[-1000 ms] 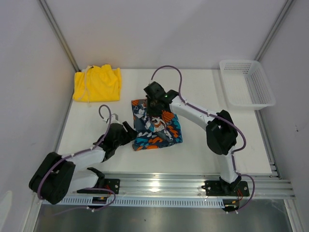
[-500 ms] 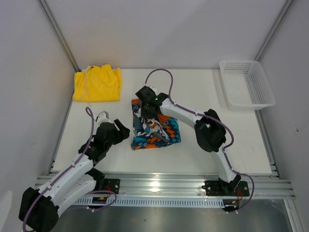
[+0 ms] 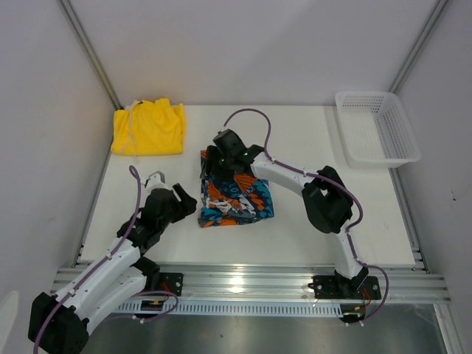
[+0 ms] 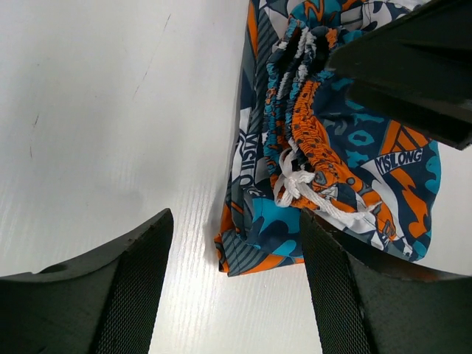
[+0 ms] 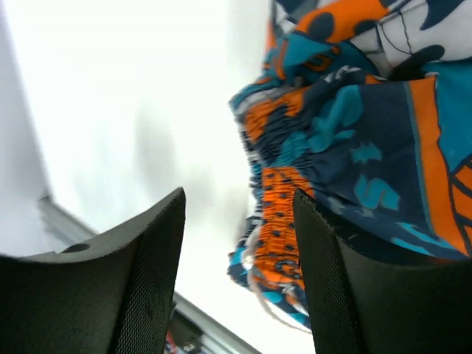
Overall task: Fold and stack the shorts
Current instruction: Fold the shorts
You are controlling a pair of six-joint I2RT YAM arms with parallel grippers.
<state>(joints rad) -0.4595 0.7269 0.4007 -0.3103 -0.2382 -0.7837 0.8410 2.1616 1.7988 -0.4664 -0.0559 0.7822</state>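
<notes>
The printed shorts (image 3: 237,200) lie folded in a compact bundle in the middle of the table, waistband and white drawstring (image 4: 295,184) on their left side. My right gripper (image 3: 216,168) hovers over their far left corner, open, with the gathered waistband (image 5: 284,199) showing between its fingers but not clamped. My left gripper (image 3: 184,200) stands open just left of the bundle, its fingers (image 4: 133,284) over bare table without touching the bundle. The yellow shorts (image 3: 148,127) lie folded at the table's far left corner.
A white mesh basket (image 3: 377,125) stands at the far right corner. A metal rail (image 3: 243,284) runs along the near edge by the arm bases. Grey walls close in on both sides.
My right gripper has opened and let go of the printed shorts, which settled slightly toward the left. My left gripper drew back a little to the left.
</notes>
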